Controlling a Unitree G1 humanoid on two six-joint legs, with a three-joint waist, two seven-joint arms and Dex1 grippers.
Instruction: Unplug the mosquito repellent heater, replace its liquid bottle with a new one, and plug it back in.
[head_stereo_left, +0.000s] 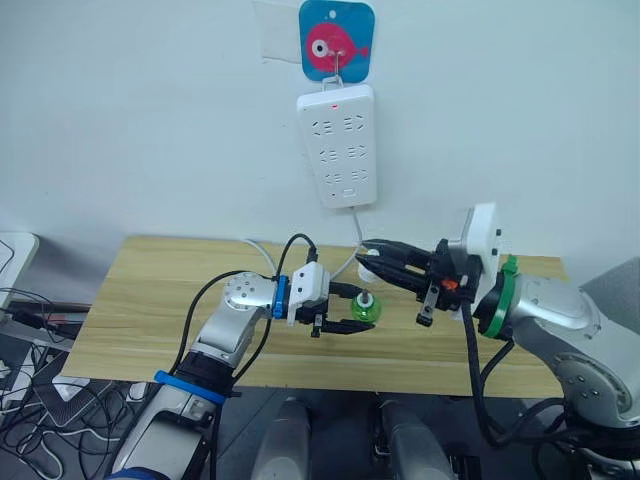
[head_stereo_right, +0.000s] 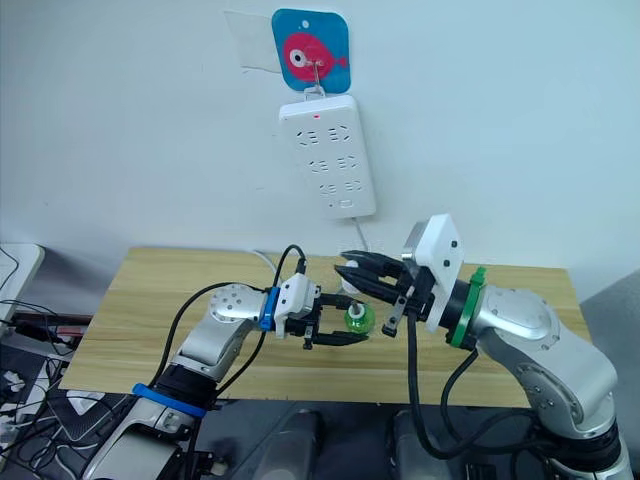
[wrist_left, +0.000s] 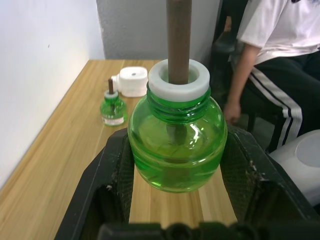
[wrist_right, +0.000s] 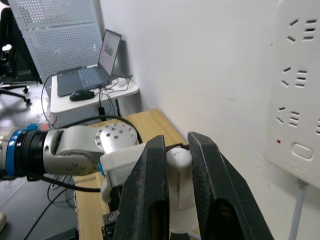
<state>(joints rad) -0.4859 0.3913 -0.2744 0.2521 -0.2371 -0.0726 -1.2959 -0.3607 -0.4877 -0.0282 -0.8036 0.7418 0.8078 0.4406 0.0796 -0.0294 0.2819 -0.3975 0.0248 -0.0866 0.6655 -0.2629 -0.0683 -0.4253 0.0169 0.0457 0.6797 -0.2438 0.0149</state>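
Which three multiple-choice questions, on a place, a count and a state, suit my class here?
1. Where is the power strip? A on the wall; B on the floor; C in a drawer.
2. How many green bottles show? A one; B two; C four.
3. The left pincer is: A open; B shut on a bottle; C shut on a cable.
Key: 1A, it hangs from a hook; 2B, one held bottle, one standing bottle on the table; 3B, it clamps the held bottle.
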